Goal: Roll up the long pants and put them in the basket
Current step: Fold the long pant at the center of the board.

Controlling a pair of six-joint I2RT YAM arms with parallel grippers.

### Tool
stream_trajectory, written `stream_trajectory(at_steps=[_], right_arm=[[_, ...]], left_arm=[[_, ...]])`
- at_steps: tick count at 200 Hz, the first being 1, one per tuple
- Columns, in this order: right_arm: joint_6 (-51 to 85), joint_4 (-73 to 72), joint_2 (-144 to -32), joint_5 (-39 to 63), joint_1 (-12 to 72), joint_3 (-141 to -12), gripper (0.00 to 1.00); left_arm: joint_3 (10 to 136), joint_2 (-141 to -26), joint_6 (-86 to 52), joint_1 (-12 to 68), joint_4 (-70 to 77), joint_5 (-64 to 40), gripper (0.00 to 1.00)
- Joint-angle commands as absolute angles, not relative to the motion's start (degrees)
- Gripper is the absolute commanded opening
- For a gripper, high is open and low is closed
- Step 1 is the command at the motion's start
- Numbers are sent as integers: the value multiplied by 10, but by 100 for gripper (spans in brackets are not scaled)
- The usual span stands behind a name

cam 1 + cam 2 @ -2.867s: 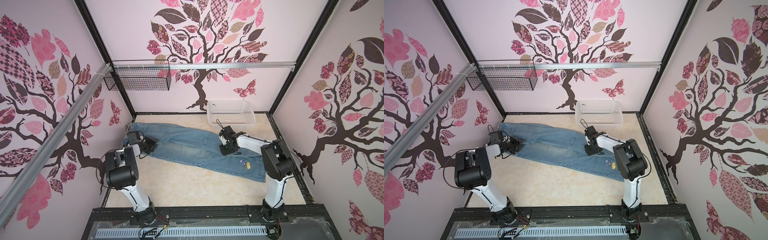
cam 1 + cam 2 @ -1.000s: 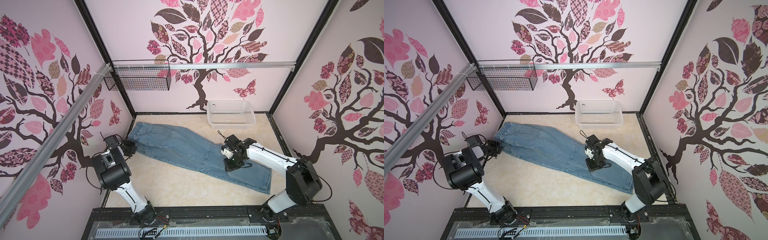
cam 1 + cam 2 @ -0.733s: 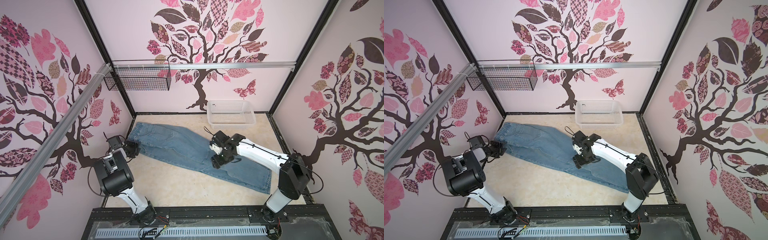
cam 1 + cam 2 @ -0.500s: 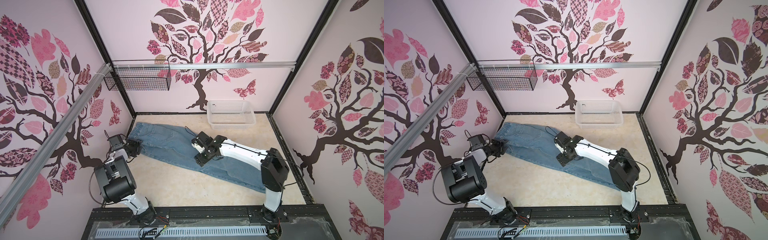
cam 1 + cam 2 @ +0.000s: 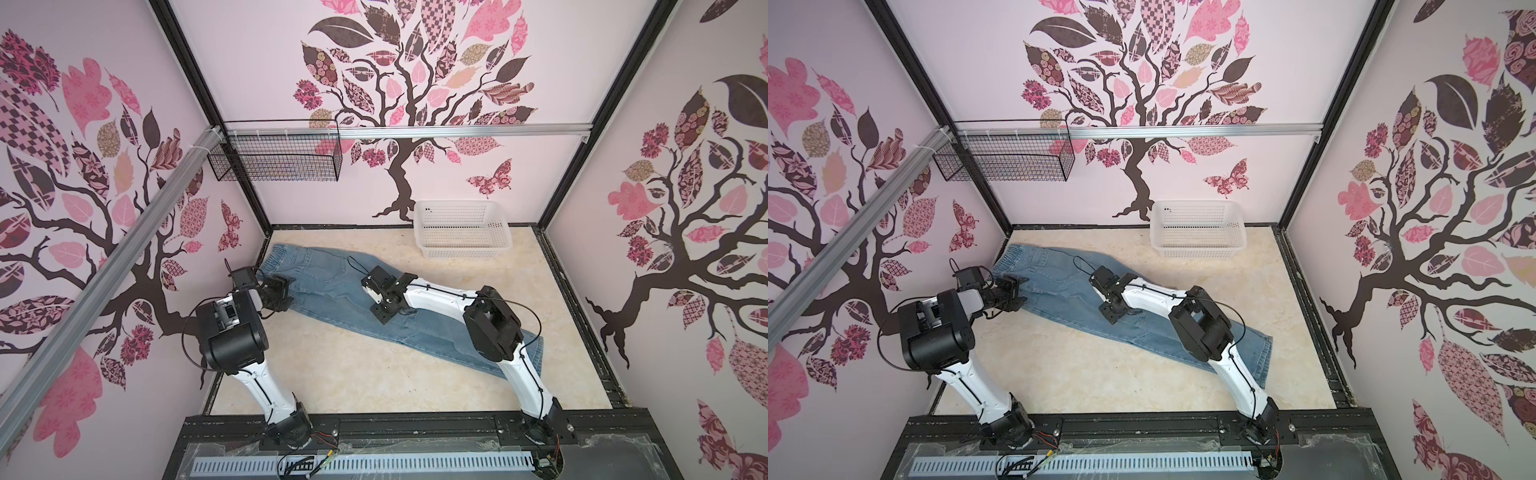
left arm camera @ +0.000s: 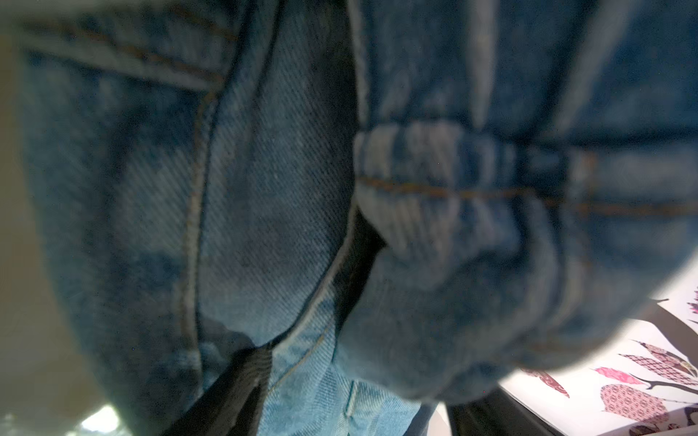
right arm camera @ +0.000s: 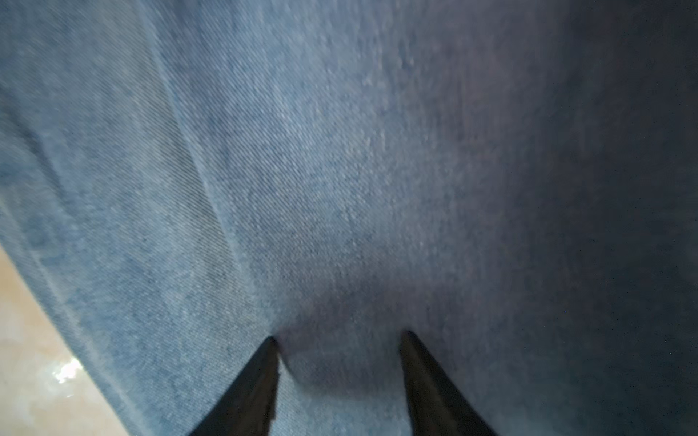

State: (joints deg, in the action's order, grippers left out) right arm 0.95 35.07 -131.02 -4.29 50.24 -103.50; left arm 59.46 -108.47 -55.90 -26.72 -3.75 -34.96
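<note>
The long pants (image 5: pixel 332 286) (image 5: pixel 1059 286) are light blue jeans lying flat and slanted on the beige table, waistband at the back left and hems (image 5: pixel 534 353) at the front right. My left gripper (image 5: pixel 282 291) (image 5: pixel 1013 293) sits at the near corner of the waist. In the left wrist view its fingers (image 6: pixel 234 392) stand wide apart with denim (image 6: pixel 264 207) between them, so my left gripper (image 6: pixel 359 404) is open. My right gripper (image 5: pixel 380 299) (image 5: pixel 1111 301) points down on the thigh, open, and its fingertips (image 7: pixel 272 341) press into the cloth (image 7: pixel 340 170) around my right gripper (image 7: pixel 338 337).
A white plastic basket (image 5: pixel 463 228) stands at the back right of the table (image 5: pixel 353 374). A black wire basket (image 5: pixel 274 156) hangs from the rail at the back left. The patterned left wall is close beside the left arm. A black frame (image 5: pixel 415 424) runs along the front edge.
My right gripper has slid leftward along the leg from the knee area to the thigh, and its fingers have spread wider apart. The left gripper's fingers have spread wider at the waist.
</note>
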Motion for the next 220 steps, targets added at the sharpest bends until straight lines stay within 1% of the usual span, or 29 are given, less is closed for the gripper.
stream_trajectory(at_steps=[1,2,7,12,20,42,50,82,83,87,95,101,109,119,153,192,220], right_arm=[[11,364,-1316,-57,506,-1037,30],[10,364,-1316,-57,506,-1038,29],[10,363,-1316,-57,506,-1036,18],[11,364,-1317,-59,506,-1036,9],[11,367,-1317,-59,505,-1038,0],[15,367,-1306,-54,506,-1034,0],[17,367,-1298,-51,506,-1033,0],[17,373,-1258,-39,507,-1034,0],[17,374,-1257,-39,506,-1033,0],[17,374,-1252,-39,506,-1034,0],[15,378,-1245,-36,506,-1036,0],[14,382,-1243,-34,507,-1038,0],[13,387,-1240,-31,507,-1039,0],[13,392,-1237,-29,507,-1041,0],[11,406,-1222,-19,520,-1041,0],[4,450,-1215,-20,541,-1066,0],[4,476,-1211,-12,561,-1069,0]], left_arm=[[621,-1108,-543,-267,-18,-340,54],[622,-1109,-542,-267,-18,-339,53],[625,-1112,-538,-267,-18,-338,44],[630,-1114,-534,-267,-19,-335,34],[634,-1118,-531,-267,-19,-333,22],[643,-1111,-524,-268,-18,-338,4],[645,-1106,-522,-268,-17,-339,0],[655,-1079,-503,-273,-40,-340,0],[656,-1078,-502,-274,-42,-341,1],[656,-1076,-499,-274,-49,-340,8],[658,-1072,-495,-276,-67,-340,29],[656,-1070,-491,-278,-77,-341,40],[651,-1067,-488,-280,-86,-343,48],[637,-1061,-488,-285,-87,-347,53],[594,-1042,-507,-296,-67,-358,57],[591,-1047,-539,-294,-42,-367,58],[591,-1028,-547,-293,-42,-370,58]])
